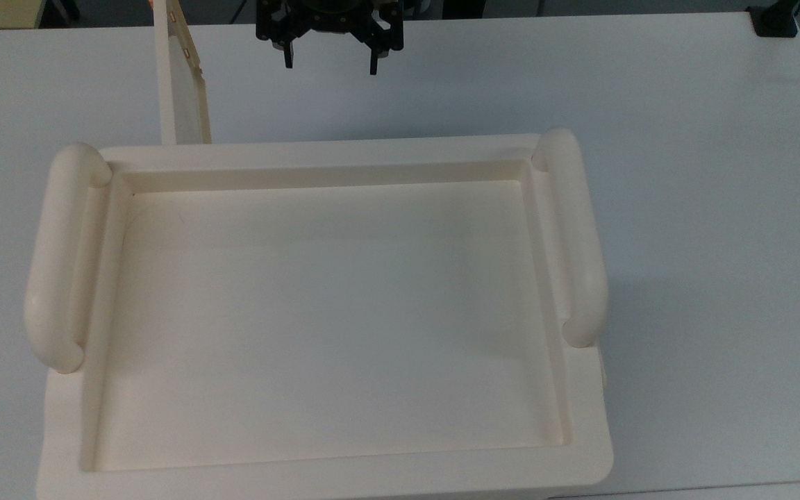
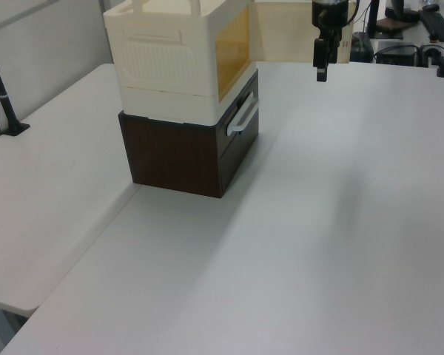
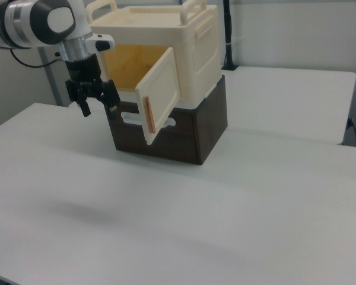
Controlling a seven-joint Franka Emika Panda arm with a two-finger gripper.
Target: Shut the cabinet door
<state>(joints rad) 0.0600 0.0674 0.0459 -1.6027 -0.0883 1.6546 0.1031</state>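
**Door swung wide, gripper hanging beside its inner face**

The large cream-white boxy cabinet (image 3: 187, 56), its top a recessed tray flanked by two thick rounded bar handles (image 1: 60, 257), sits on a dark brown wooden drawer base (image 3: 184, 133) on the white table (image 1: 685, 208). Its thin flat cream-coloured cabinet door (image 3: 159, 95) stands open, roughly square to the cabinet front, exposing an amber-lit interior. In the right view the door is hinged at its right edge, against the cabinet body, and its free edge, marked with an orange-brown strip, points out toward the camera. In the top view the door (image 1: 183, 83) shows as a narrow panel running up from the cabinet's upper-left corner.

The black two-finger gripper (image 1: 330, 59) of the Franka arm hangs in the air above the table with its fingers spread apart and nothing between them. It touches neither door nor cabinet.

The relation that matters: in the top view the gripper lies to the right of the door, facing the inner side of the panel and in front of the open cabinet mouth. In the right view the gripper (image 3: 95, 101) is to the left of the door, near its height. Closing likely calls for a push on the outer face, so the gripper would probably need to pass around the free edge first. Pushing from where it hangs would, I judge, only open the door wider.
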